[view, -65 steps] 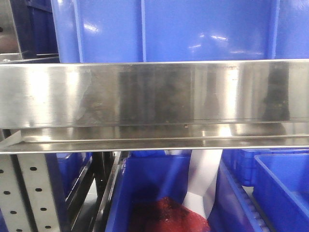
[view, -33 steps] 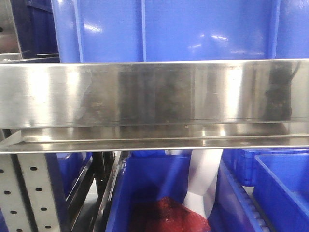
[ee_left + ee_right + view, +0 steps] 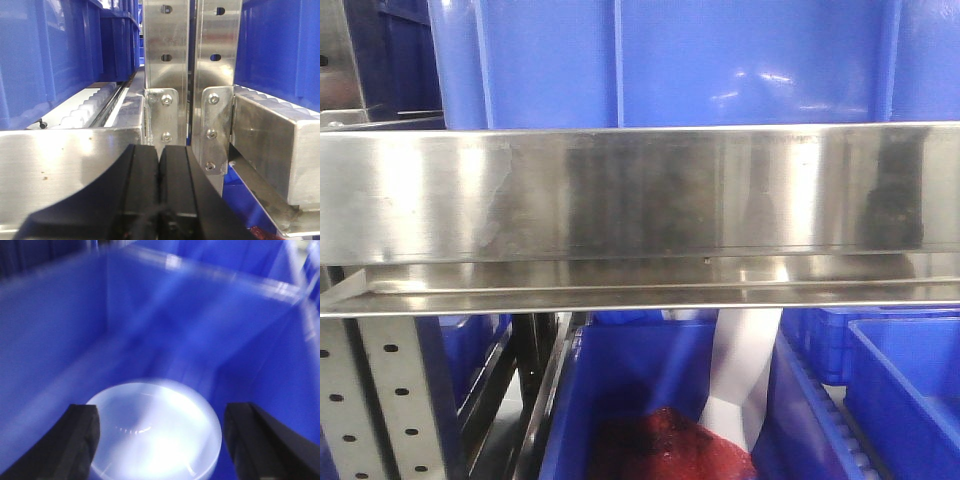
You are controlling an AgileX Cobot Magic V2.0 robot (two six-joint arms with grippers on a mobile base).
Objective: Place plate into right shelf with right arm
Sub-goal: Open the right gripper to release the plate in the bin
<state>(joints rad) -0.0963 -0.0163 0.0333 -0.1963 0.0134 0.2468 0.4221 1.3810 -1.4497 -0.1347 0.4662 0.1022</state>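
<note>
The plain white round plate point(image 3: 155, 432) lies flat on the floor of a big blue plastic bin point(image 3: 165, 325), and the picture of it is blurry. The right pincer point(image 3: 157, 440) is above it, wide apart, with one black finger point(image 3: 82, 437) on each side of the plate and holding nothing. The left pincer point(image 3: 159, 192) is pressed tight together with nothing between its black fingers. It points at the shiny steel shelf point(image 3: 640, 195), close to two grey posts with holes point(image 3: 190, 80). More blue bins sit on the shelf, and one lower bin holds something dark red point(image 3: 670, 445).
</note>
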